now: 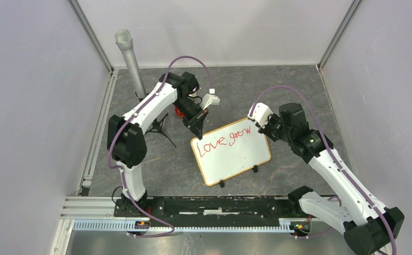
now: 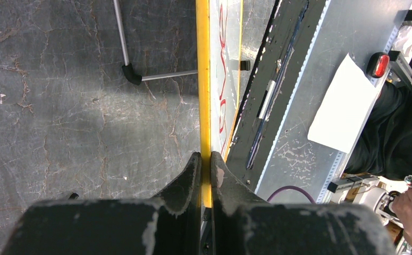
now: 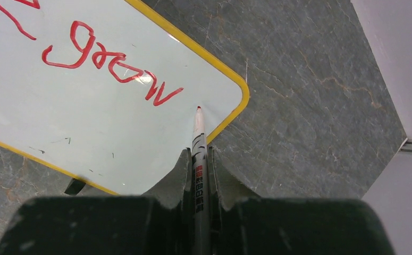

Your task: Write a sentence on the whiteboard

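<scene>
A: Biggest first. Table?
B: Gray stone-look table (image 1: 177, 167). The whiteboard (image 1: 241, 156) is held tilted over it, turned askew, w/ two black clip feet (image 1: 255, 169) on its near edge.

A: Anything else by the board?
B: Mic stand (image 1: 131, 58), well apart from the board, beyond its far-left corner. One tripod leg ends near the board's left edge.

A: L arm?
B: Left gripper (image 2: 205, 156) is at the board's far-left corner. Fingers nearly together, pinching the yellow-wood frame btw them.

A: R arm?
B: Right gripper (image 3: 199, 154) hangs over the board's far-right corner, clamped tight on a marker (image 3: 198, 133) that sticks out fwd btw the fingers.

A: Tip on the board?
B: Red tip is right at the white surface, just inside that corner. Touching or a hair off, can't tell.

A: Writing?
B: The sentence (image 1: 226, 139) reads "Love grow", red cursive, one line along the board's far edge. The last "w" sits just beside the marker tip, on the board's left-hand side of it. A few small dark specks show nearer the board's near edge.
</scene>
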Controlling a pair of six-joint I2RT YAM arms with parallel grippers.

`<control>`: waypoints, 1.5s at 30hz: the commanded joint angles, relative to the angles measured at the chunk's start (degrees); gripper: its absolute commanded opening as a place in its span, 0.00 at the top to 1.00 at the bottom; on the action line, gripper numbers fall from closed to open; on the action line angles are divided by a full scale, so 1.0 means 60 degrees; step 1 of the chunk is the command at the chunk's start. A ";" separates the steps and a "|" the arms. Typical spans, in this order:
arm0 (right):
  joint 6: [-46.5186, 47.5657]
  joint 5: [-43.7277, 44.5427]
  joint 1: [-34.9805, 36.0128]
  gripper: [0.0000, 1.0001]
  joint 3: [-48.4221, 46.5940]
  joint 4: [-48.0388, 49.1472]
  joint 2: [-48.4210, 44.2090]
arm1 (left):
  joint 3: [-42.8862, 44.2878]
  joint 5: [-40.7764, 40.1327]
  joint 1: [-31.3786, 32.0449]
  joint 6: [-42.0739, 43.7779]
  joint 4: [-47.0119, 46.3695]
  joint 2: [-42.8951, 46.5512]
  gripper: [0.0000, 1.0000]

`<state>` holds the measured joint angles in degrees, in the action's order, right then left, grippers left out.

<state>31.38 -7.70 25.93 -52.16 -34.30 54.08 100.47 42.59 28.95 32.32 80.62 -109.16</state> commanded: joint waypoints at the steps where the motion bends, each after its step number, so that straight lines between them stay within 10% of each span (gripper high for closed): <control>1: -0.0069 0.0140 -0.0056 1.00 -0.0183 0.0460 0.0174 | 0.0221 0.0372 0.0084 0.0551 0.0282 -0.0035 0.97; 45: 0.0747 0.0319 -0.0060 1.00 0.0544 -0.0218 0.0305 | 0.0240 0.0343 0.0086 0.0561 0.0275 -0.0116 0.97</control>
<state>34.92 -6.52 25.76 -50.46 -34.85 56.27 100.47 42.61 28.95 32.32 80.66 -109.16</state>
